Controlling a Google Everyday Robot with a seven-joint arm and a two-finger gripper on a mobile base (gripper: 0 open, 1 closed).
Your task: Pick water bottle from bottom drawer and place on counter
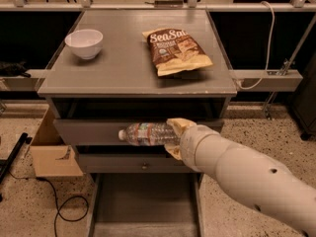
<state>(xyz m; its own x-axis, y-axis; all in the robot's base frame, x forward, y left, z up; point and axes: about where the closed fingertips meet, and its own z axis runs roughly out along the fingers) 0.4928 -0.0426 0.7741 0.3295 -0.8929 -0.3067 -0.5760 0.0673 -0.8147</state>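
Note:
My gripper (174,136) is shut on the water bottle (145,133), a clear crinkly bottle with a white cap pointing left and a reddish label band. I hold it level in front of the upper drawer face, below the counter's front edge. The white arm comes in from the lower right. The counter (118,65) is the grey top of the cabinet. The bottom drawer (143,201) is pulled open below, its grey floor bare.
A white bowl (84,42) sits at the counter's back left. A brown SeaSalt chip bag (177,51) lies at its back right. A cardboard box (52,149) stands on the floor left of the cabinet, with a black cable beside it.

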